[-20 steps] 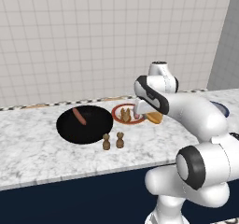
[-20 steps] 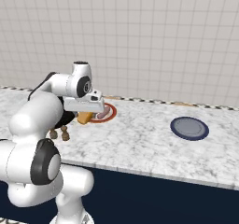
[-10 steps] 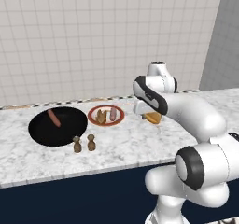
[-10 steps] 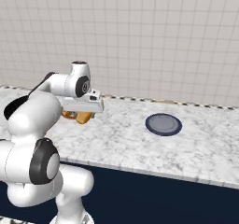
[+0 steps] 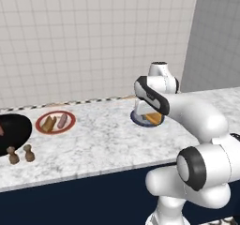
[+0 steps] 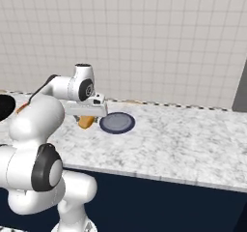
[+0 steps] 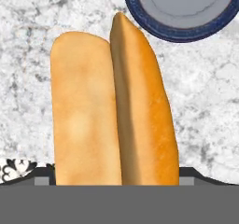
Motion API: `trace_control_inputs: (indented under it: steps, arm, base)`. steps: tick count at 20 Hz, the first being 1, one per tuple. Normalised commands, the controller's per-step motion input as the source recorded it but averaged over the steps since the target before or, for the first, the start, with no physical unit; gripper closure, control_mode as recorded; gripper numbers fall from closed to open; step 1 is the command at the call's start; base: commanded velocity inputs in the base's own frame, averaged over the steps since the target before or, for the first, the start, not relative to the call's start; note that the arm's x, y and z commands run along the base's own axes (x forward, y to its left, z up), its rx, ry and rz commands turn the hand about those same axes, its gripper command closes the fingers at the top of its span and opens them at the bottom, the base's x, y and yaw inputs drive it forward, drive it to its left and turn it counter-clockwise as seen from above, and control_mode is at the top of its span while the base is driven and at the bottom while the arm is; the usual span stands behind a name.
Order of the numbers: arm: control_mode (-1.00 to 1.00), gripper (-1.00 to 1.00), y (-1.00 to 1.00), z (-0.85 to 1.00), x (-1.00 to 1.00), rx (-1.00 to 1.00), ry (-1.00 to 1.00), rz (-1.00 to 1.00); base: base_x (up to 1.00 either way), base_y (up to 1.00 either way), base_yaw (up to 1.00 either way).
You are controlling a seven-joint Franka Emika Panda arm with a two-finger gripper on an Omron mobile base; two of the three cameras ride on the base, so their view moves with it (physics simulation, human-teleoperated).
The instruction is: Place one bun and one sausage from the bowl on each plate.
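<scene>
My gripper [image 6: 89,116] is shut on a golden split bun [image 7: 112,111] and holds it a little above the marble counter. The dark blue plate [image 6: 116,123] lies bare just beside the bun; in the hand view its rim [image 7: 154,24] sits past the bun's far end. From the left base view the bun [image 5: 153,119] hangs over that plate's edge [image 5: 135,119], with the arm covering most of it. The white plate with a red-brown rim [image 5: 38,125] carries a bun [image 5: 48,123] and a sausage [image 5: 62,121]. The black bowl [image 5: 13,131] is cut by the left edge.
Two small brown shakers [image 5: 21,154] stand near the counter's front edge by the bowl. A tiled wall backs the counter. A grey wall panel rises at the right end of the counter [image 5: 220,36].
The whole scene has slid left, so the base has driven right. The bun stays in my gripper, and the dark blue plate is now right beside it.
</scene>
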Motion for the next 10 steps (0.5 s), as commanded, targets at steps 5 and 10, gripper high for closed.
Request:
trace_control_inputs:
  steps: [5,10]
  arm:
    - [1.00,1.00,0.00,0.00,0.00,0.00,0.00,0.00]
    - [1.00,1.00,0.00,0.00,0.00,0.00,0.00,0.00]
  base:
    - [0.24,-0.43,-0.04]
    - [0.44,-0.26,0.00]
